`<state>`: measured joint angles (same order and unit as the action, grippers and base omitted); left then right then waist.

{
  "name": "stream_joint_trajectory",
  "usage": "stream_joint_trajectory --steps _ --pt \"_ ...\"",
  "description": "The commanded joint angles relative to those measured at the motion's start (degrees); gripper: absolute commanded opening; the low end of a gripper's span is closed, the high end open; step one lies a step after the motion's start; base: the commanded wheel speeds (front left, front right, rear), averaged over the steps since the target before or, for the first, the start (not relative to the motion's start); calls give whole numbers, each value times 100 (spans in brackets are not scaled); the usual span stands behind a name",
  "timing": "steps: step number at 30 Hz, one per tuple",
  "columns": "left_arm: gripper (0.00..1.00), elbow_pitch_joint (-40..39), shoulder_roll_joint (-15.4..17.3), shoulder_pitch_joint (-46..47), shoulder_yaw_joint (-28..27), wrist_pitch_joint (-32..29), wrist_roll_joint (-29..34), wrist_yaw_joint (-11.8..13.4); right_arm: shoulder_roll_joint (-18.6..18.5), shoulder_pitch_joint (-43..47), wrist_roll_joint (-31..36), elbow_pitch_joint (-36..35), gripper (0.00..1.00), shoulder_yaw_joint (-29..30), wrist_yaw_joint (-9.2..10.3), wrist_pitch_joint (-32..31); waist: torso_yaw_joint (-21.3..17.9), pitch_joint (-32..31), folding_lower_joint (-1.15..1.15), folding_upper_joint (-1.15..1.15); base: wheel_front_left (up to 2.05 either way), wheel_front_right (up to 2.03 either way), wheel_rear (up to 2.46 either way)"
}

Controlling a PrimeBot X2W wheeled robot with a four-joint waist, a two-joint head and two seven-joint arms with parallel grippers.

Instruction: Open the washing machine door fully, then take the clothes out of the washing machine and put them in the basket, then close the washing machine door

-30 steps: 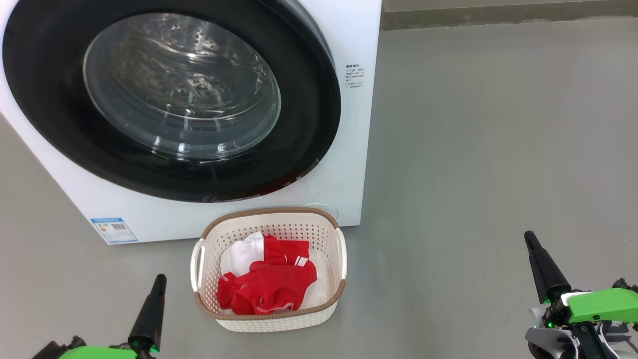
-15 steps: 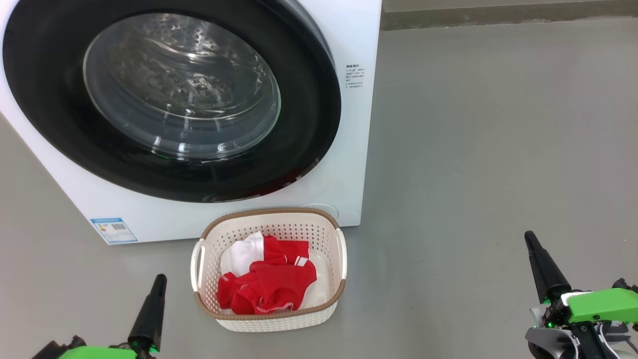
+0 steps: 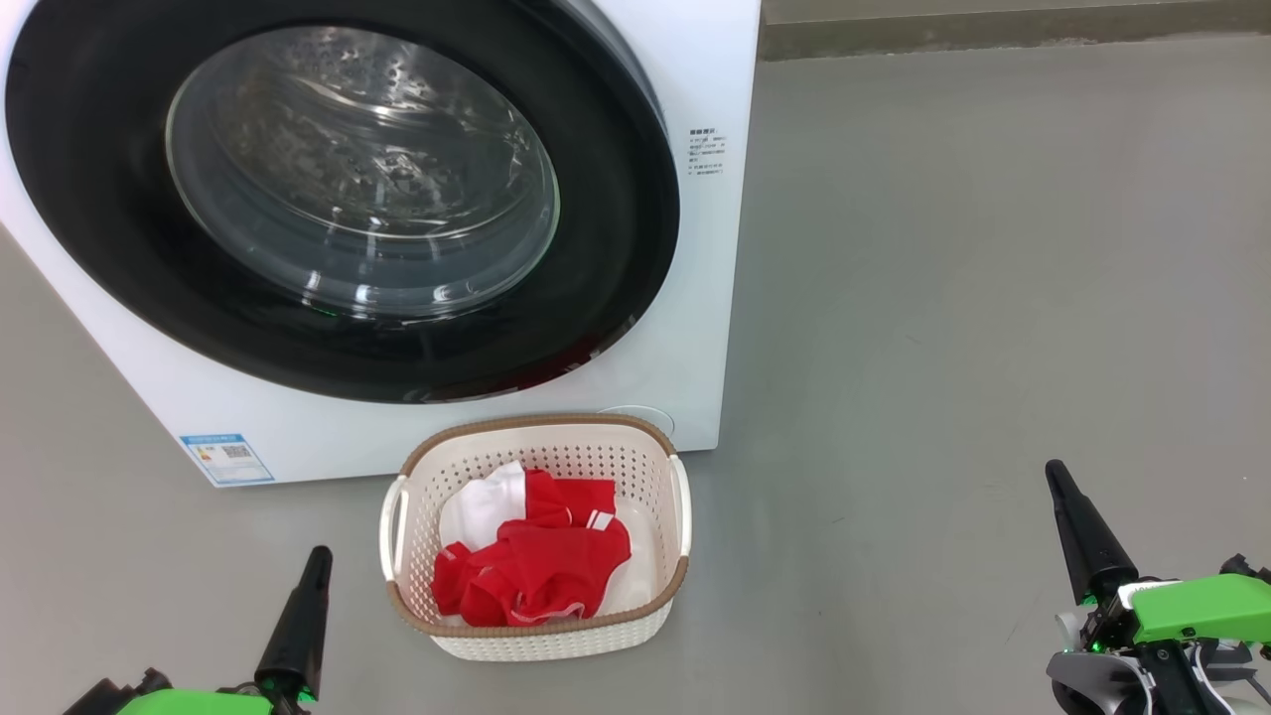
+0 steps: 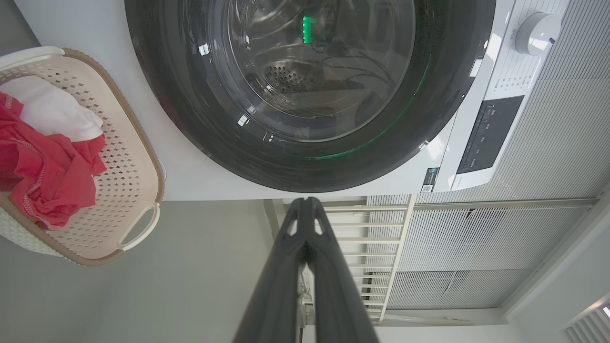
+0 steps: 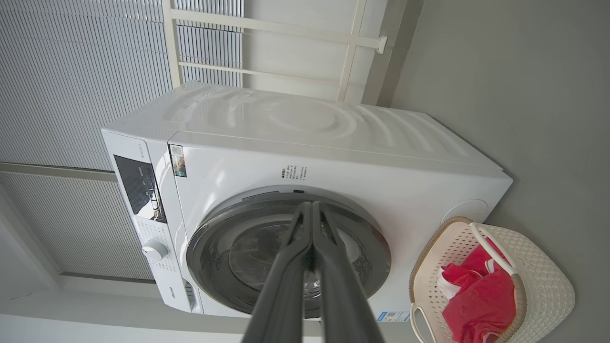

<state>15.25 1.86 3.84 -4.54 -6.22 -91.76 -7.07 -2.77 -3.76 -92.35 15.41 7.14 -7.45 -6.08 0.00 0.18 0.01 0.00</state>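
Note:
The white washing machine [image 3: 695, 298] stands with its black-rimmed glass door [image 3: 338, 199] pressed flat against its front. Just before it on the floor sits the cream basket [image 3: 541, 636], holding red clothes [image 3: 536, 571] and a white garment [image 3: 484, 508]. My left gripper [image 3: 316, 558] rests low, left of the basket, fingers together and empty. Far to the right of the basket my right gripper [image 3: 1055, 474] is likewise shut on nothing. The left wrist view shows the door [image 4: 305, 90], the basket [image 4: 138, 181] and pressed-together fingers [image 4: 305, 209]. The right wrist view shows the machine [image 5: 310, 143], door [image 5: 286, 257], basket [image 5: 543, 281].
Grey floor [image 3: 993, 298] stretches open to the right of the machine. A wall base [image 3: 993, 30] runs along the back. White slatted panels [image 5: 71, 71] and a white frame stand behind the machine.

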Motion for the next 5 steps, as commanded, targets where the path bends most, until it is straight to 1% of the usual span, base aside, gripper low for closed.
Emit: stream_joint_trajectory --steps 1,5 --pt "0 -120 101 235 -198 -26 -40 -42 -27 -240 3 -139 0 -80 -3 -26 0 0 0 0 0 0 0" --pt "0 -120 101 235 -198 -26 -40 -42 -27 -241 4 -139 0 -79 -3 -27 0 0 0 0 0 0 0"
